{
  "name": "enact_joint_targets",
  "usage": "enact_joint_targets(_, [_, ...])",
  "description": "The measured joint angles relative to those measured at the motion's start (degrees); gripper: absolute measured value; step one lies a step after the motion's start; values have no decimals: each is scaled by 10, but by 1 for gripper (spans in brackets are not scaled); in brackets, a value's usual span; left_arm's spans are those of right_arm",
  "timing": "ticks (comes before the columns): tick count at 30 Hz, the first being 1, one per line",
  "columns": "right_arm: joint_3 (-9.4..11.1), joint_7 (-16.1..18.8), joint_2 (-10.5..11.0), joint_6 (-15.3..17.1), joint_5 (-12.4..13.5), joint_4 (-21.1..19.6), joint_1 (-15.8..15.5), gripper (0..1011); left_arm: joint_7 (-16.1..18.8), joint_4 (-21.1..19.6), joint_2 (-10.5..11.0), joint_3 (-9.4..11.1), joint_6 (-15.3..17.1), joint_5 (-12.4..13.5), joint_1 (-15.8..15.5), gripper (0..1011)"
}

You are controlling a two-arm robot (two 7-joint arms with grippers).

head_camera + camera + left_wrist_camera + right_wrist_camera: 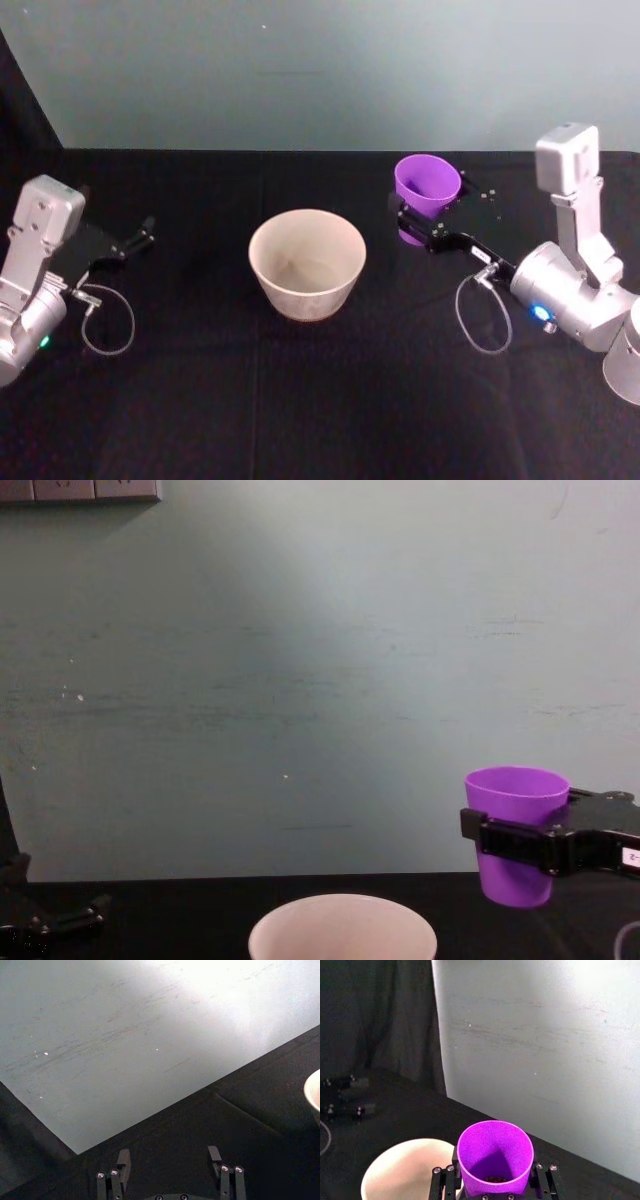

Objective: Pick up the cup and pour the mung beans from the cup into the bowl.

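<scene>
The purple cup (pixel 427 186) is held upright above the table by my right gripper (pixel 415 222), which is shut on its sides. In the chest view the cup (pixel 515 830) hangs up and to the right of the bowl (pixel 342 929), clear of its rim. The right wrist view looks into the cup (pixel 495 1156), with dark beans (pixel 493 1179) at its bottom and the bowl (pixel 407 1170) beyond it. The white bowl (pixel 307 263) stands at the table's middle. My left gripper (pixel 140 238) rests open at the far left, its fingers (pixel 123 1160) holding nothing.
A black cloth (pixel 300 400) covers the table, ending at a pale wall (pixel 320 70) behind. A loose cable loop (pixel 108 320) hangs by the left arm and another (pixel 483 315) by the right arm.
</scene>
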Motion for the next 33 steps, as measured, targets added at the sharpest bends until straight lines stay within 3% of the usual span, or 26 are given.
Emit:
enact_joint_targets(4, [-13,-9,8,1,-29,-9,4,730,0,0,0,0,0,0,0,1000])
enact_joint_targets(6, [-26,-20,14,4,-65,-17,9,731,0,0,0,0,0,0,0,1000])
enact_joint_targets(7, [-26,-20,14,4,-65,-17,9,730,0,0,0,0,0,0,0,1000])
enact_joint_targets(13, [-58,-38,26,21,-151,-35,21,730,0,0,0,0,0,0,0,1000])
enact_joint_targets(15, [-78,-49,33,32,-204,-42,29,730,0,0,0,0,0,0,0,1000])
enact_joint_targets(16, [-78,-49,33,32,-204,-42,29,730,0,0,0,0,0,0,0,1000])
enact_joint_targets(22, [-106,-62,35,36,-284,-44,49,730,0,0,0,0,0,0,0,1000])
enact_joint_targets(23, [-106,-62,35,36,-284,-44,49,730,0,0,0,0,0,0,0,1000])
enact_joint_targets(26, [-127,-57,37,49,-330,-45,70,730,0,0,0,0,0,0,0,1000])
enact_joint_targets(29, [-139,-47,38,60,-354,-46,83,730,0,0,0,0,0,0,0,1000])
enact_joint_targets(33, [-168,-12,38,89,-401,-43,118,730,0,0,0,0,0,0,0,1000])
